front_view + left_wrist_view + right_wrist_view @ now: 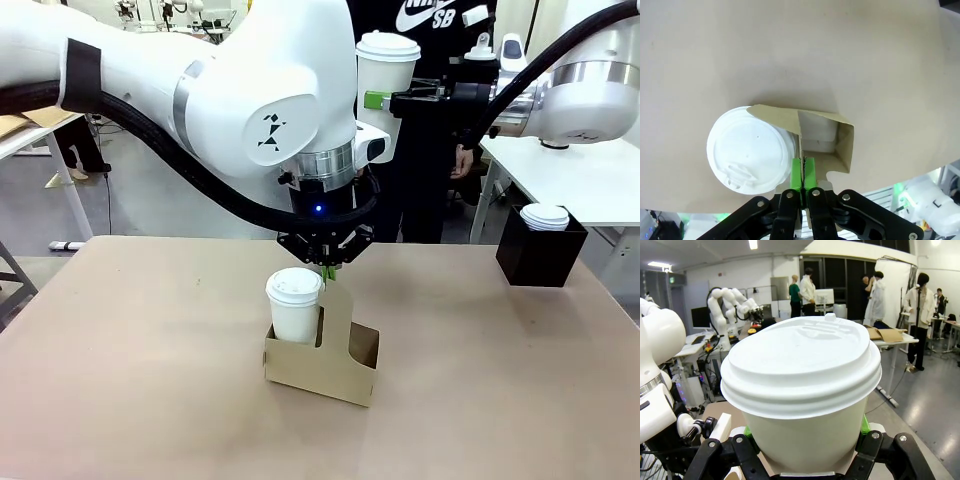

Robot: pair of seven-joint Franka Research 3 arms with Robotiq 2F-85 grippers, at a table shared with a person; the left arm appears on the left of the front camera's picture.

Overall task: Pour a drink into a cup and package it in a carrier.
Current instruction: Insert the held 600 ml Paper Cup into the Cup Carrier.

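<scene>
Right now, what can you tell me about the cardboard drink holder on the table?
The drink holder is a low brown cardboard box with two cup pockets and a tall middle handle. It stands upright on the tan table. A lidded white paper cup sits in one pocket; the other is empty. The left gripper is shut on the handle's top.

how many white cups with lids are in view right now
2. One cup sits in the carrier's left hole on the table; the second cup is gripped aloft by the robot's right hand. More could hide in the black box beneath its lids.
</scene>
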